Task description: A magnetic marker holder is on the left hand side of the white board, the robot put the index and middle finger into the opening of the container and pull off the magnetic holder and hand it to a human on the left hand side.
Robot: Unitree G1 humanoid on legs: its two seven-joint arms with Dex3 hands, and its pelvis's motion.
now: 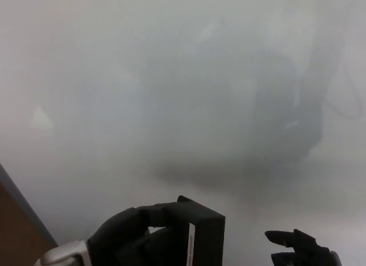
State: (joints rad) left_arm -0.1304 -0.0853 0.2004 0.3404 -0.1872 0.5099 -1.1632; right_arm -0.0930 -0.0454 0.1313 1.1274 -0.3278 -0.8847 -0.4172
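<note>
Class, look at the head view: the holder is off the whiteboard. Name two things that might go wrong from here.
1. The left robot hand grips the black holder only near one edge, so it might slip.
2. Both sit at the picture's bottom edge; the handover may leave the camera's view.

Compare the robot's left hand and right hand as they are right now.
The left hand is shut on the black magnetic holder; the right hand holds nothing, fingers apart. The left hand sits at bottom centre-left; the right hand sits at the bottom right corner, mostly cut off. Both are black and low before the whiteboard.
</note>
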